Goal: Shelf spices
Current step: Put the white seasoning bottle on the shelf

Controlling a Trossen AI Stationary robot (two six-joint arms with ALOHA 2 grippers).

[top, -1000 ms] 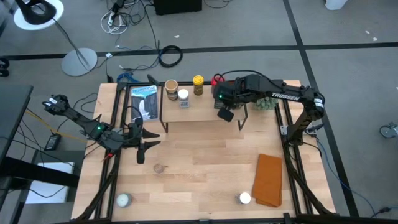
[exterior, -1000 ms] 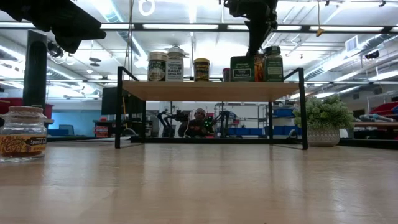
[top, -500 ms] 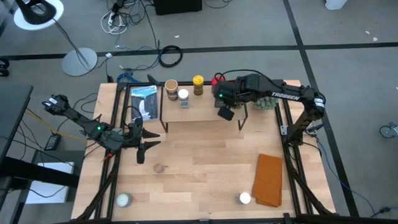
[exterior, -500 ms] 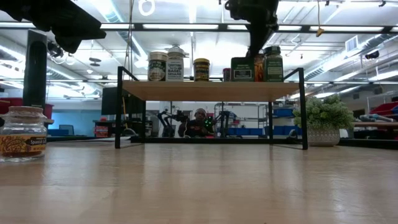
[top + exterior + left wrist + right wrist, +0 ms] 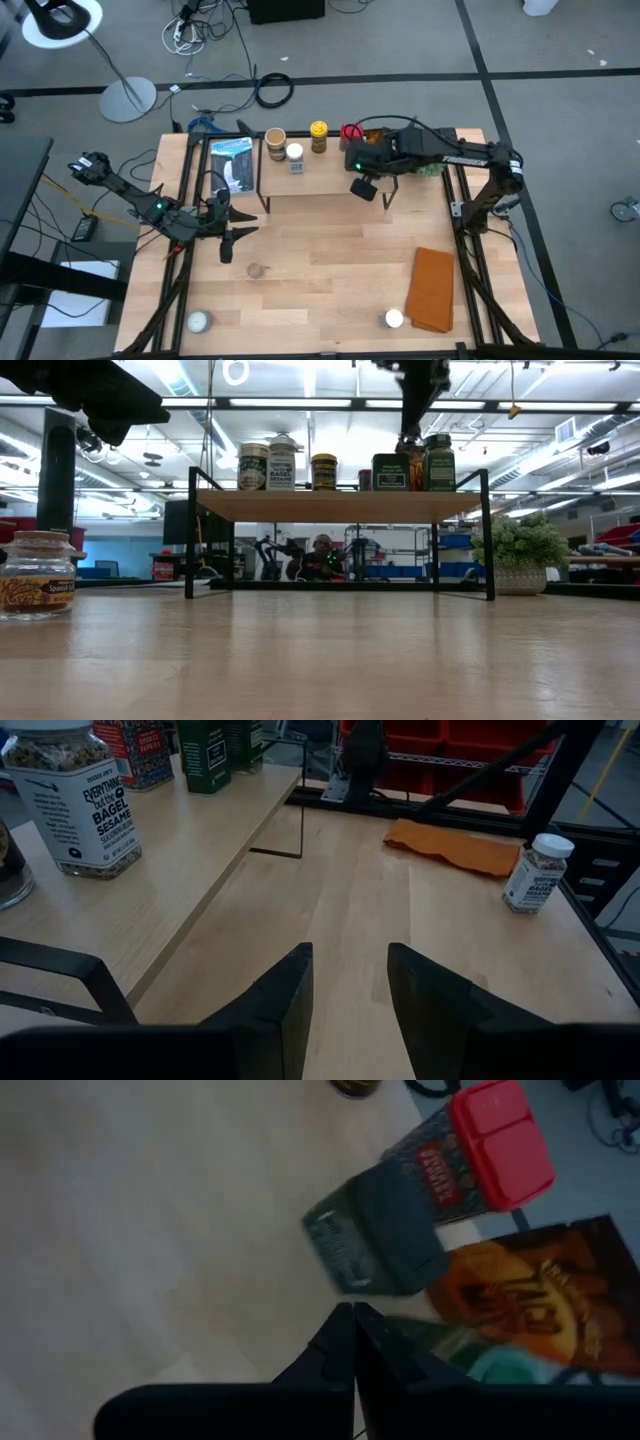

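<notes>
Spices (image 5: 400,470) partly hidden behind right end effector (image 5: 352,1342).

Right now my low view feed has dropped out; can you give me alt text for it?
A light-wood shelf on thin black legs stands across the table, carrying a row of spice jars and tins: two pale jars, a yellow-lidded jar, a dark green tin and a green jar. The right gripper hangs just above the tins. One spice jar sits on the table at near left.

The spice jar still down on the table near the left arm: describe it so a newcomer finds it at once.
Start at the shelf at the table's far side, then come toward the near left of the tabletop. Just past the left gripper stands a lone clear jar with a brown lid; the other two loose jars have white lids.
</notes>
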